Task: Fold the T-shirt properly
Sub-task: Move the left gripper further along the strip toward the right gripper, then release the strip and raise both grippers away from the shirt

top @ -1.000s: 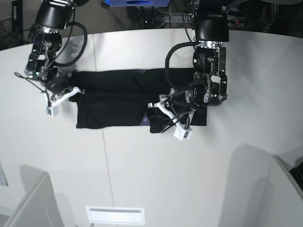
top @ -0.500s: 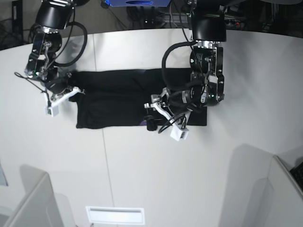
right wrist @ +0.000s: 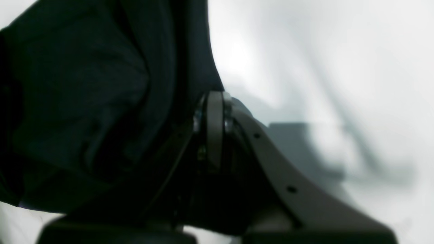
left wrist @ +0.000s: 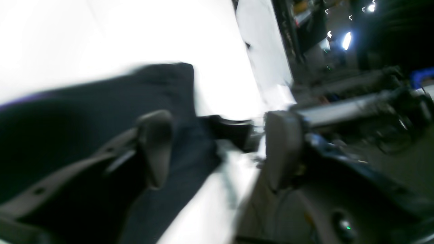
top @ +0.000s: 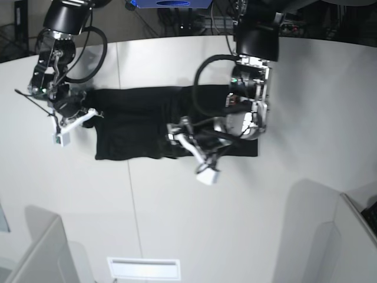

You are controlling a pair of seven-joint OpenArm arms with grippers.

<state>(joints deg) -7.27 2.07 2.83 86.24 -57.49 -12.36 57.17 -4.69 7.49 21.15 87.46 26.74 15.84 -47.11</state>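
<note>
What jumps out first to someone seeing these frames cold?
The black T-shirt spread long across the middle of the white table. The left gripper hangs open over the shirt's near edge, nothing between its fingers. At the shirt's other end the right gripper is shut, at the cloth's edge.

Big white table (top: 177, 224) is taking up most of the base view, with a thin seam (top: 131, 194) running front to back across it. A slotted vent (top: 143, 266) is sitting near the front edge. Grey panels are poking in at the bottom left (top: 41, 253) and bottom right (top: 318, 236) corners. Behind the table it's all going dark, with cables and a blue box (top: 171, 3) showing. Bright lamps (left wrist: 346, 40) are glaring in that dim background in the left wrist view.
</note>
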